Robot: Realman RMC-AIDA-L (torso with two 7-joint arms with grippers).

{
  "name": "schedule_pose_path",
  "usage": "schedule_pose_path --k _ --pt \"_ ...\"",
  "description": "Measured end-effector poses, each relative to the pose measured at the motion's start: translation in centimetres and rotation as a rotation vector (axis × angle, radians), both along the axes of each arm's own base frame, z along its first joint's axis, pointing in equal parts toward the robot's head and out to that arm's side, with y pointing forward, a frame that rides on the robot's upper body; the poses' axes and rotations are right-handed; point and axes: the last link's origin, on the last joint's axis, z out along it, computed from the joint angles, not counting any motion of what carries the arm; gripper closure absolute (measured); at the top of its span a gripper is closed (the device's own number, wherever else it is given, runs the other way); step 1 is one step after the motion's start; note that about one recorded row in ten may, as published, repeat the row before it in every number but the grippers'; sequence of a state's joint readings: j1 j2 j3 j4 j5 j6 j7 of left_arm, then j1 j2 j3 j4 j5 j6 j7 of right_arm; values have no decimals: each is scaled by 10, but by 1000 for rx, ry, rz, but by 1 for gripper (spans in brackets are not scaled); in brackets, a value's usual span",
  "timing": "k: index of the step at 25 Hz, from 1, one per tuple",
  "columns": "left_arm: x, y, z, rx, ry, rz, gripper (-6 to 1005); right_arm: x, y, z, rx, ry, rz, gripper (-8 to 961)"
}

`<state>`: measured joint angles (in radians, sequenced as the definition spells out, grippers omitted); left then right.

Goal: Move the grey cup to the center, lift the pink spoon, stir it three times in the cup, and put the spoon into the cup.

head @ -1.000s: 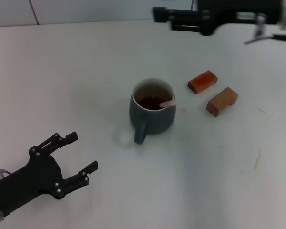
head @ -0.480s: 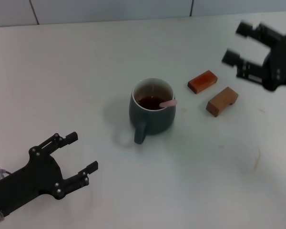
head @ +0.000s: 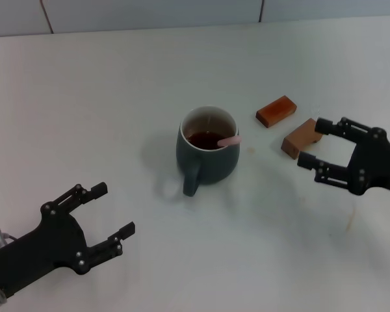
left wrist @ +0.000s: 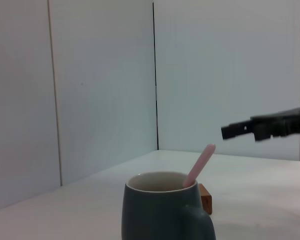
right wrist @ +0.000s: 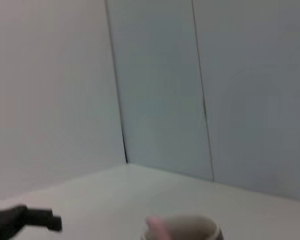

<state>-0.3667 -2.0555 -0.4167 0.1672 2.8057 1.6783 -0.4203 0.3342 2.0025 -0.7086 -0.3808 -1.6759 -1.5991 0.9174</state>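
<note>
Pink handle of the pink spoon [head: 229,140] leaning on the rim of the grey cup [head: 208,153], bowl end sunk in dark liquid, so spoon judged already placed. Cup sitting mid-surface [head: 117,97], loop handle turned toward the near edge. Both well clear of either set of fingers: cup ahead and to the right of the left gripper [head: 104,211], and off to the left of the right gripper [head: 309,143].

Left gripper low near the front edge, fingers spread, holding nothing, apart from the cup. Right gripper also spread and empty, hovering with its upper finger overlapping the nearer wooden block [head: 301,138] in the head view; contact or just above, cannot tell. Second, redder block [head: 276,110] just beyond it.

Risks, as judgement:
- Sweep of the right fingers toward the cup could clip the nearer block and shove it into the cup wall.
- Any knock on the protruding pink handle could lever the spoon out or splash liquid.
- Bump on the loop handle from the left side could spin or tip the cup; liquid inside makes a spill likely.

In the left wrist view, spoon [left wrist: 200,165] sticks up past the cup [left wrist: 162,210] rim, an easy thing to snag.
</note>
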Motion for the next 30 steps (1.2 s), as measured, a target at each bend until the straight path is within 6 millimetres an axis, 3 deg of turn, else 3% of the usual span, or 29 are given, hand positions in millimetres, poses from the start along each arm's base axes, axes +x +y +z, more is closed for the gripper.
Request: schedule_pose_path --k 9,30 --pt "0 -1 0 -4 2 -2 191 4 5 -20 -27 -74 -22 178" --pt "1 2 0 4 -1 2 190 1 8 -29 -36 -105 -10 179"
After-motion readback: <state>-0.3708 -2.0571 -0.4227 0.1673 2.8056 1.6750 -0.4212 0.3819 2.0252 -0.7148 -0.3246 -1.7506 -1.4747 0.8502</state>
